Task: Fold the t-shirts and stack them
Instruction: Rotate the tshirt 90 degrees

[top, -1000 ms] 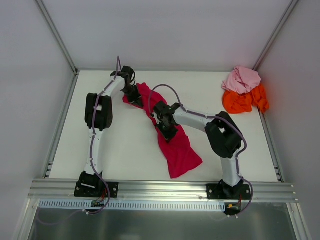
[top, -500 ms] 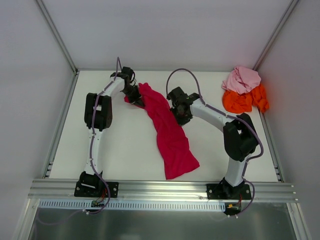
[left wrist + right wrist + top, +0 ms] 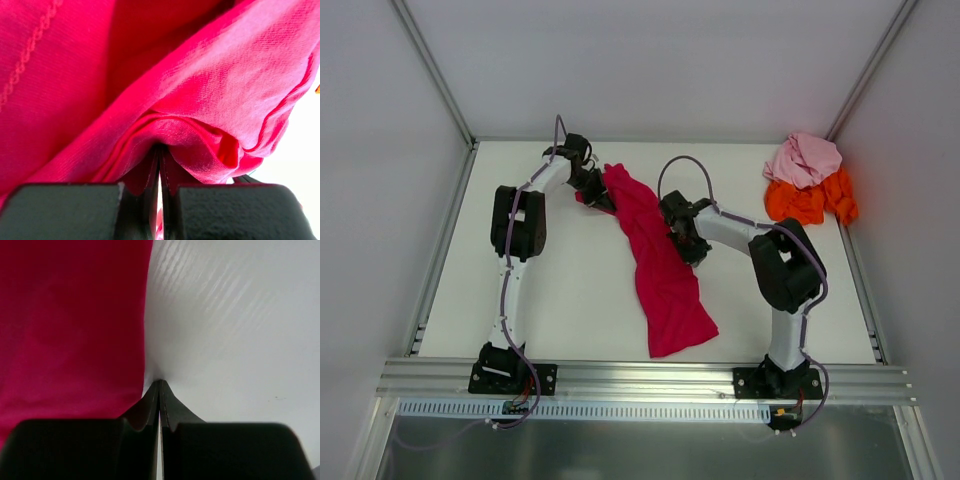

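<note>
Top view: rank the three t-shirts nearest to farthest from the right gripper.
1. crimson t-shirt: mid-table, its edge right beside the right gripper.
2. orange t-shirt: bunched in the far right corner.
3. pink t-shirt: piled on the orange one, a bit farther back.

The crimson shirt point(image 3: 210, 100) runs off the top and left edges of the left wrist view, its folds burying the tips of the left end effector point(image 3: 160, 150). The right end effector point(image 3: 160, 384) pinches no cloth. The pink shirt point(image 3: 802, 160) hides part of the orange shirt point(image 3: 805, 205).
</note>
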Robot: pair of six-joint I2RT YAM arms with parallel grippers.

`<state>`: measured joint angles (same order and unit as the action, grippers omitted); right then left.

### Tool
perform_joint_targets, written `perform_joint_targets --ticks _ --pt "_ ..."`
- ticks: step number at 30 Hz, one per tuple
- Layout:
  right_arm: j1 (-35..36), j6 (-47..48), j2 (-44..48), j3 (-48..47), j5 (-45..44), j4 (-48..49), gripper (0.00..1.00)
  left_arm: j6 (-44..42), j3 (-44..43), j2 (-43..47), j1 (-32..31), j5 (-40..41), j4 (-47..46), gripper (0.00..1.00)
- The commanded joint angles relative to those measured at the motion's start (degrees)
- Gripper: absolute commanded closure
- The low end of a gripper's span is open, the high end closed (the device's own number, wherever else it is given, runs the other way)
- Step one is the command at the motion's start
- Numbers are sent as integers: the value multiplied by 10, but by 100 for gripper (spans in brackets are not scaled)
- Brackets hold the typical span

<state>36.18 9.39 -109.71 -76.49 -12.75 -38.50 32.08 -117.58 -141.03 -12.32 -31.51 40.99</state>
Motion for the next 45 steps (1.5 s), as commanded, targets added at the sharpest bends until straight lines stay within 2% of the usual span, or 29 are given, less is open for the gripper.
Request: perform_joint_targets --ticks 1,5,10,11,16,23,26,33,36,39,42,45 --pt "-1 -22 -26 16 19 27 99 -15 -1 27 1 -16 1 100" --pt "0 -28 -28 34 58 38 99 -21 -2 33 8 -22 2 100" --pt "34 -28 -40 23 121 44 99 -9 1 22 9 -84 -22 100" --pt "42 -26 -45 18 155 42 99 -6 3 22 9 -92 -29 100" --pt "98 -17 -63 -48 211 20 99 -10 8 21 8 -101 -46 100" --pt "158 14 -105 -161 240 -52 99 -4 5 -10 7 -176 -70 100" --pt "172 22 -106 -180 232 -62 99 -7 9 -21 7 -188 -74 100" --pt "175 24 -97 -159 170 -74 99 -21 34 2 7 -147 -69 100" --pt "173 15 -93 -156 122 -76 99 -32 45 15 7 -115 -56 100" --pt "171 1 -86 -156 -2 -82 99 -44 60 38 7 -59 -40 100" --pt "155 -9 -66 -143 -46 -71 99 -50 108 95 7 -5 -66 84" --pt "136 -15 -50 -134 -81 -54 99 -53 109 137 7 34 -83 84"
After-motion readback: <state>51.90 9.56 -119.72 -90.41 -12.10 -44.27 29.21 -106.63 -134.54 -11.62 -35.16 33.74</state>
